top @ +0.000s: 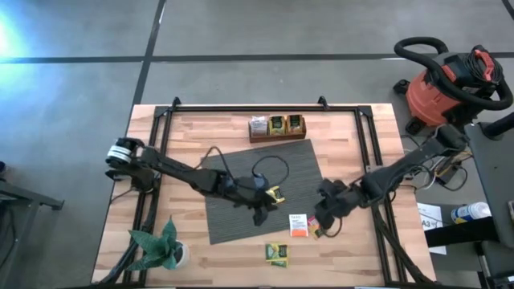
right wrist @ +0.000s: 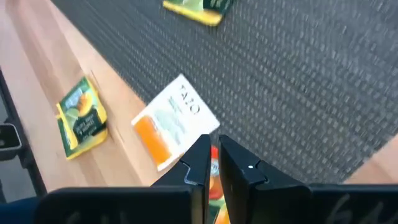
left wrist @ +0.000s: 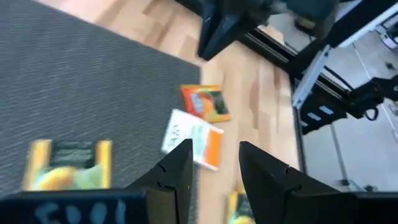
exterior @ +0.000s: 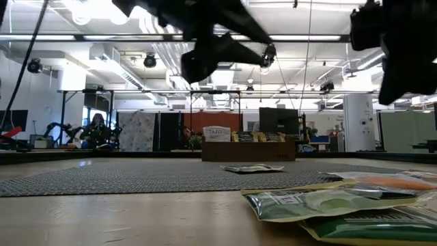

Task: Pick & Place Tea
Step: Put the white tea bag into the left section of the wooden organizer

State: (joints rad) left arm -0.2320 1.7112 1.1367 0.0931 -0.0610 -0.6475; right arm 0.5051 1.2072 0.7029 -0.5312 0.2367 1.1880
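Tea packets (top: 298, 225) lie scattered below both raised end effectors.

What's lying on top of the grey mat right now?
One yellow tea packet lies wholly on the grey mat, near its middle. The left arm hides part of the mat, so more could lie beneath.

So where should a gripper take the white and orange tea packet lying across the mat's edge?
The white and orange packet lies flat across the edge of the grey mat. Probably come straight down and pinch two opposite edges; the flat face offers nothing else to hold.
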